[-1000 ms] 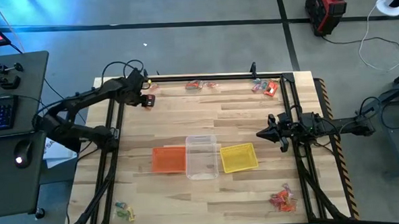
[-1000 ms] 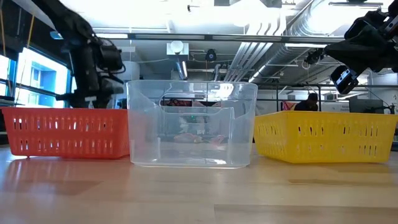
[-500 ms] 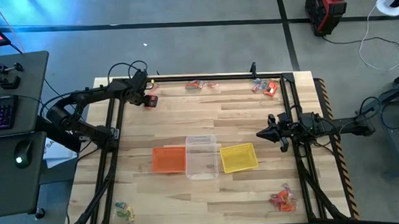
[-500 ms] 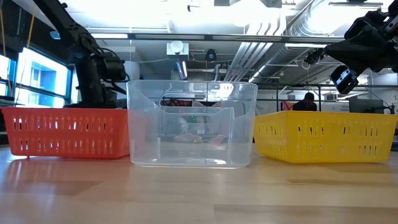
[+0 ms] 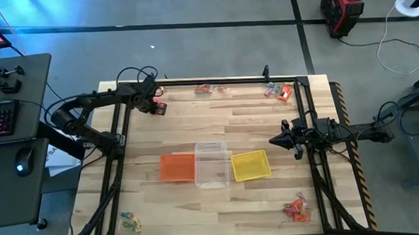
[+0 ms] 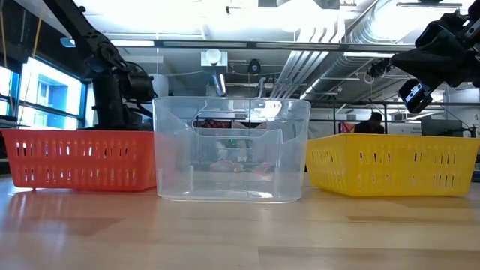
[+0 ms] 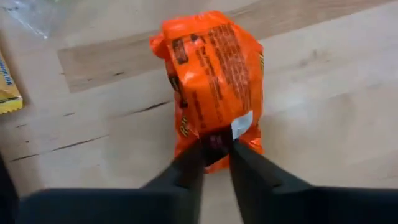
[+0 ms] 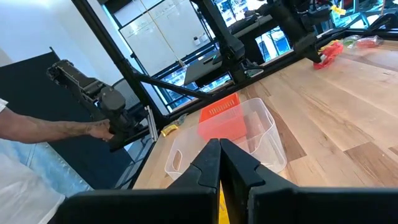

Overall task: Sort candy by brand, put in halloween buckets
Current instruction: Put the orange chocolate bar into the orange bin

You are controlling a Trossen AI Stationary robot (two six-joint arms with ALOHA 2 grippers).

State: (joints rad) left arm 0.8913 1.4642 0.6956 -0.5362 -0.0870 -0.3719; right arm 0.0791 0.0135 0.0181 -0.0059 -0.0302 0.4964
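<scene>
On the wooden table point(image 5: 217, 128), near its far left corner, the left gripper point(image 7: 214, 146) pinches an orange candy packet's point(image 7: 214, 74) crimped end: light, crinkly, likely slippery. The right gripper point(image 5: 276, 139) waits, fingers together.

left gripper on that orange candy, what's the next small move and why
Probably a short straight lift. In the left wrist view the left gripper has its fingers pinched on the end of the orange candy, which lies flat on the table. Raising it would free it to be carried toward the orange bucket.
</scene>
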